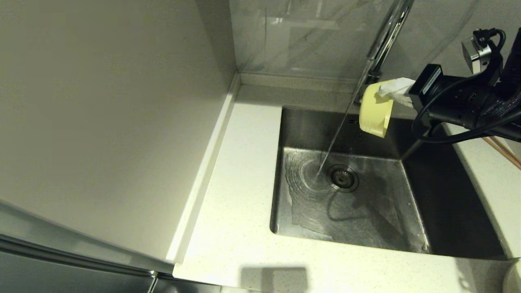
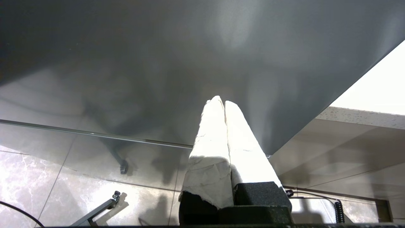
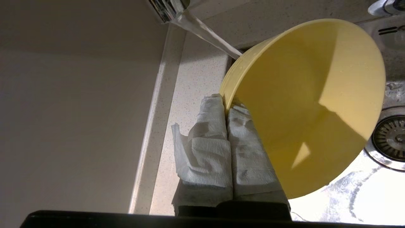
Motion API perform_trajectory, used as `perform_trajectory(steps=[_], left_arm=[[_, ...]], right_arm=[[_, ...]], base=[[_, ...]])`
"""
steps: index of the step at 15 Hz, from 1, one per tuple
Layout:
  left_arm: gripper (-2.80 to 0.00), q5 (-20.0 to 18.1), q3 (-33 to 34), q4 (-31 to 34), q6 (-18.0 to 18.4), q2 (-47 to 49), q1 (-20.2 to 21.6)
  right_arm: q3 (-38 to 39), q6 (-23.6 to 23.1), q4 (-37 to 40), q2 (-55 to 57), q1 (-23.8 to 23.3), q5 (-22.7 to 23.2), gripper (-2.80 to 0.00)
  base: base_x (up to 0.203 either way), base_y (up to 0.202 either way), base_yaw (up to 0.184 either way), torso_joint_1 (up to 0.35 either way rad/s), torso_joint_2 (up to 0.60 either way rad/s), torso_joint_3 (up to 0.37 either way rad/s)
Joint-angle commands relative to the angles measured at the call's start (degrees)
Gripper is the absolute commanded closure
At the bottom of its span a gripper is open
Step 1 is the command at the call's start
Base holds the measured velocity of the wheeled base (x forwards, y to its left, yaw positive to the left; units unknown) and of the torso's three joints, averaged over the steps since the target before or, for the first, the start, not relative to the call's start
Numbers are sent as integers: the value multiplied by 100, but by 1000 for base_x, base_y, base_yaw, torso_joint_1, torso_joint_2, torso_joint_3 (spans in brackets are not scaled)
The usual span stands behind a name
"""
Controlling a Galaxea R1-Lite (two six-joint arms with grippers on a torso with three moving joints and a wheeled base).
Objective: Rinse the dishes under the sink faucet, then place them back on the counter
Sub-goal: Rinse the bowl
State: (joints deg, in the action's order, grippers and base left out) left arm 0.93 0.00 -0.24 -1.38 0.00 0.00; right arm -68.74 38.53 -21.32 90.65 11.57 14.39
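Note:
My right gripper (image 1: 388,91) is shut on the rim of the pale yellow-green bowl (image 1: 376,109), holding it on its side above the back of the sink (image 1: 447,211), just right of the water stream. In the right wrist view the white-wrapped fingers (image 3: 215,126) pinch the bowl (image 3: 310,104) at its rim. The chrome faucet (image 1: 388,32) runs; water falls past the bowl to the basin floor beside the drain strainer (image 1: 343,177). Brown chopsticks (image 1: 504,151) lie on the counter (image 1: 240,195) at the right. The plate is out of view. My left gripper (image 2: 223,103) is shut and empty, low beside a cabinet.
A tall cabinet side (image 1: 101,122) bounds the counter on the left. The grey marbled wall (image 1: 309,36) stands behind the sink. A pale round object (image 1: 513,278) shows at the bottom right corner.

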Motion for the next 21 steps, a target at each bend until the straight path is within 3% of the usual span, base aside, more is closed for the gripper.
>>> perform_trajectory(steps=[1,10,14,21], left_arm=[[0,4,0,-2,-3,-9,0],[0,4,0,-2,-3,-9,0],[0,4,0,-2,-3,-9,0],[0,4,0,-2,-3,-9,0]], right_arm=[[-16,23,-21,-17,8,20,0],[172,-56,-21,-65,236,134,0],[400,-358,-21,-63,319,135,0],[239,-470,-116,166,453,144,0]], base=[[0,0,0,0,0,0],[0,0,0,0,0,0],[0,0,0,0,0,0],[0,0,0,0,0,0]])
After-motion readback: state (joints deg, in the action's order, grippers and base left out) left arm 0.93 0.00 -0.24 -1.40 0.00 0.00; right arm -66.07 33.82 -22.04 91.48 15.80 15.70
